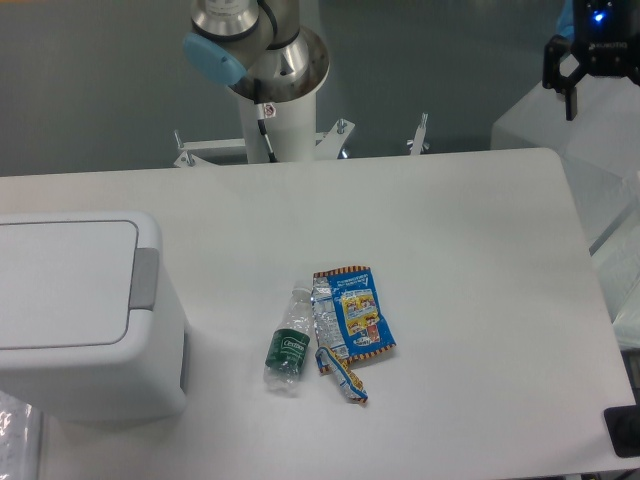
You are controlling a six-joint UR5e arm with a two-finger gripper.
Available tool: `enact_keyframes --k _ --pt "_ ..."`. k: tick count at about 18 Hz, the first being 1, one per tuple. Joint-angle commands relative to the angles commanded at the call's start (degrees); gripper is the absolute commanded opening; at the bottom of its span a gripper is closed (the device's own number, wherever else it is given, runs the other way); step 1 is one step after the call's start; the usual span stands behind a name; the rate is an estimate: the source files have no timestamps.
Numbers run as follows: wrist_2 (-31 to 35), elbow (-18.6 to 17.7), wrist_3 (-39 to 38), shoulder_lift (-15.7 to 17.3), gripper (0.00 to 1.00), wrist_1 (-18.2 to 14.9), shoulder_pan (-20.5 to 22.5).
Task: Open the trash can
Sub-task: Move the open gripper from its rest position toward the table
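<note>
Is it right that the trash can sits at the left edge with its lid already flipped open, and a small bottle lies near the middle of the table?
Not quite: the camera view shows the trash can at the left edge with its lid shut flat, not flipped open. The bottle does lie near the middle of the table.

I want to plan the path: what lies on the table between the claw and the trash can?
In the camera view, only bare table separates the claw from the trash can. The bottle and wrappers lie nearer the front, off that line.
</note>
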Motion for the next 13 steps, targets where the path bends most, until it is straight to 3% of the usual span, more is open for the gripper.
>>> enact_keyframes --k 8,13 --pt "-1.0 -0.4 -1.6 0.0 1.00 -0.7 -0.8" --pt "-3.7 -0.7 -14.3 -0.1 1.00 -0.6 -4.1"
